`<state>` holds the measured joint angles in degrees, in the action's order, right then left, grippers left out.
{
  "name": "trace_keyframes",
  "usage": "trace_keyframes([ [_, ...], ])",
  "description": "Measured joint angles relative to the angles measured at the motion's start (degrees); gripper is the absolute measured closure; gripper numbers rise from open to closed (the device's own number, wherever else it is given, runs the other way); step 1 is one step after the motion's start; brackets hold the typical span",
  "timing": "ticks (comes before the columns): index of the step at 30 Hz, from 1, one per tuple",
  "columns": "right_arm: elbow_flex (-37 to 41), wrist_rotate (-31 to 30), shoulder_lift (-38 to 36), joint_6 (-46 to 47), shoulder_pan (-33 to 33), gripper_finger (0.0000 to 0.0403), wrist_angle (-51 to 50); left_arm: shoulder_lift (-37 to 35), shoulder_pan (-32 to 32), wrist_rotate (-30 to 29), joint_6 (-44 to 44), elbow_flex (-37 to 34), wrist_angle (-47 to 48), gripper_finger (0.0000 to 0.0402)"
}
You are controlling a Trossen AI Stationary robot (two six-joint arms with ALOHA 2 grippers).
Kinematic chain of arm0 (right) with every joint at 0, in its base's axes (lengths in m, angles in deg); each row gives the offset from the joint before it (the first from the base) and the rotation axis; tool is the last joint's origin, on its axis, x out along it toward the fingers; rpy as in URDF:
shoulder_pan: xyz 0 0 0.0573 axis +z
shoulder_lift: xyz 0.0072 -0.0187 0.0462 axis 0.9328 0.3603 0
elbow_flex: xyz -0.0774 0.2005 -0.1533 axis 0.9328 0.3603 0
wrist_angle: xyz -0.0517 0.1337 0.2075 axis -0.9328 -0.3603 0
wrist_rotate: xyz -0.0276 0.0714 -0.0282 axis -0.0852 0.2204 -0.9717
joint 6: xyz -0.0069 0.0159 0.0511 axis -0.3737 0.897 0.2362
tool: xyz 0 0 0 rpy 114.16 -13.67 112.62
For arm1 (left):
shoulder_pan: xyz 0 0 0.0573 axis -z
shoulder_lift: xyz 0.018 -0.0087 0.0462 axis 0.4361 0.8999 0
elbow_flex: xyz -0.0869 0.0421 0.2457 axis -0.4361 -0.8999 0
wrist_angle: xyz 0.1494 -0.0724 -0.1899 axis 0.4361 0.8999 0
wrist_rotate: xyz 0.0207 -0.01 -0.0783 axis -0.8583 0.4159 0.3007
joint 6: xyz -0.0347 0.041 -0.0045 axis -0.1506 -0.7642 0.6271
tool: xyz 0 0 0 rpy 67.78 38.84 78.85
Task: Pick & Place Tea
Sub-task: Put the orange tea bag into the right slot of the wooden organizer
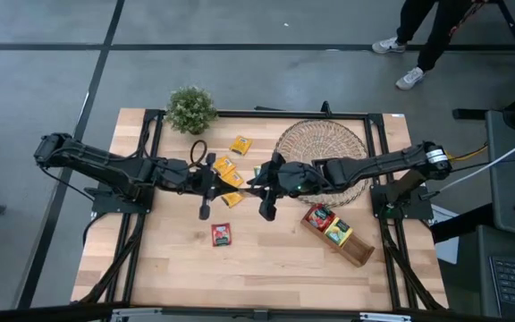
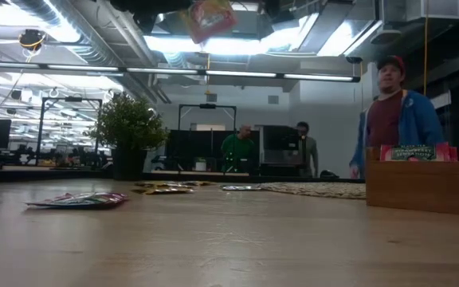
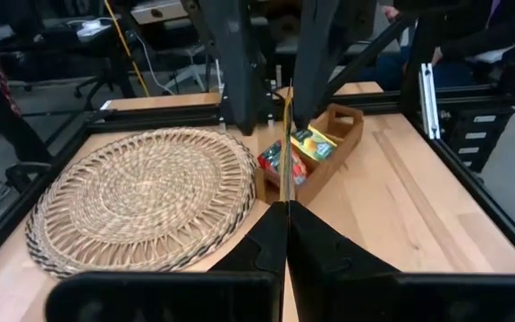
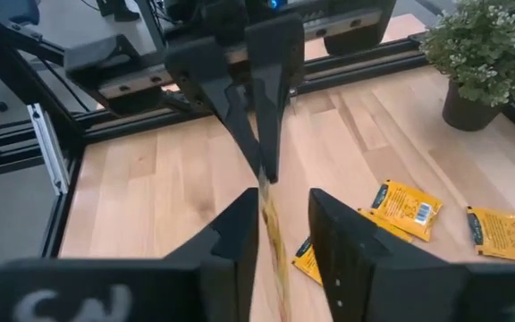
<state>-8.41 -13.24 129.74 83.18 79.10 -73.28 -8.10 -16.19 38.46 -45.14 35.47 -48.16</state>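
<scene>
Both grippers meet high above the table's middle. My left gripper [image 3: 286, 210] is shut on a tea sachet [image 3: 285, 152], seen edge-on as a thin yellow strip; the low view shows its orange-red face [image 2: 208, 17] in the air. My right gripper [image 4: 284, 228] comes from the table's right and is open, one finger on each side of the sachet's free end [image 4: 274, 234]. Four yellow sachets [image 1: 240, 144] [image 1: 224, 166] [image 1: 232, 199] and a red one [image 1: 221, 234] lie flat on the table. My left gripper pinches one edge of the sachet [image 3: 285, 199] between its two shut fingers. The fingers come nearly level from the table's left. The sachet sticks out beyond the fingertips, on edge, lifted clear of the table. My right gripper: the sachet lies close to one finger [image 4: 240, 237]; I cannot tell whether they touch.
A round woven mat [image 1: 322, 161] lies at the far right, under the right arm. A brown wooden tray [image 1: 358, 248] with sachets in it stands at the near right. A small potted plant [image 1: 191, 109] is at the far left. People stand beyond the table [image 2: 397, 112].
</scene>
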Motion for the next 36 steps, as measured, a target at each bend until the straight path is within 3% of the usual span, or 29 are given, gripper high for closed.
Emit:
trace_keyframes([
  [8, 0.0, 4.3, 0.0, 0.0, -0.7, 0.0395, 0.5, 0.1, 0.0, -0.1, 0.0, 0.0, 0.0, 0.0399],
  [17, 0.0, 4.2, 0.0, 1.6, 0.1, 0.0397, -0.3, 0.1, 0.0, -0.1, 0.0, 0.0, 0.4, 0.0395],
  [23, 0.0, 4.4, -0.1, 5.0, 4.3, 0.0399, -4.4, 0.1, 0.0, 0.0, 0.5, 0.0, 2.7, 0.0363],
  [29, 0.0, 2.5, -1.1, 14.1, 9.5, 0.0400, -10.4, 0.1, 0.0, 0.1, 1.0, 0.0, 3.5, 0.0329],
  [36, 0.0, -0.4, -3.1, 31.1, 16.2, 0.0400, -21.3, 0.1, 0.0, 1.5, 1.0, 0.0, 3.6, 0.0318],
])
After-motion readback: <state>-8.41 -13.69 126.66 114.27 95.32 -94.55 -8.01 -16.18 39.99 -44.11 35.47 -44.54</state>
